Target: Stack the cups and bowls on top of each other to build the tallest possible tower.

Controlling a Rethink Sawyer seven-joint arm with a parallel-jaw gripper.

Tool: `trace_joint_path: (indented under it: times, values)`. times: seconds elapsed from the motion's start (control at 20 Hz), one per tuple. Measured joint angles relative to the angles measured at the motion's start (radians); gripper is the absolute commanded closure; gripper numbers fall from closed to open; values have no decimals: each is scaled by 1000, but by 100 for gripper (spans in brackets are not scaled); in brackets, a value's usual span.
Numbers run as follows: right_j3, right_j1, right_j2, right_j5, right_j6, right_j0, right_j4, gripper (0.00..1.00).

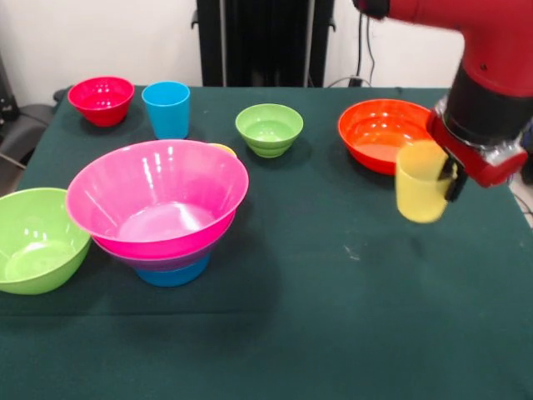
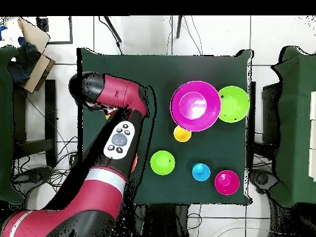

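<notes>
My gripper (image 1: 450,179) is shut on the rim of the pale yellow cup (image 1: 422,193), which hangs upright above the table, just in front of the orange bowl (image 1: 376,133). At the left stands the tower: the big pink bowl (image 1: 158,196) (image 2: 195,106) nested on a purple bowl (image 1: 166,260) and a mid blue bowl (image 1: 173,273). The orange-yellow cup (image 1: 223,150) (image 2: 182,133) peeks out behind it. In the overhead view the arm (image 2: 120,117) hides the gripper, the held cup and the orange bowl.
The big lime green bowl (image 1: 33,242) (image 2: 234,103) sits beside the tower. Along the far side stand the small red bowl (image 1: 102,100) (image 2: 226,182), the sky blue cup (image 1: 166,108) (image 2: 200,171) and the small green bowl (image 1: 269,129) (image 2: 162,163).
</notes>
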Motion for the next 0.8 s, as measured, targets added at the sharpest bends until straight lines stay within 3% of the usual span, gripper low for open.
trace_joint_path:
  times: [0.1,0.25,0.5,0.8]
  values:
    - [-46,-21,-25,90,0,-23,-56,100]
    - [-96,-47,-59,147,0,-42,-126,100]
    - [-153,-110,-79,161,-2,-78,-228,100]
    - [-172,-212,-72,162,-55,-145,-299,100]
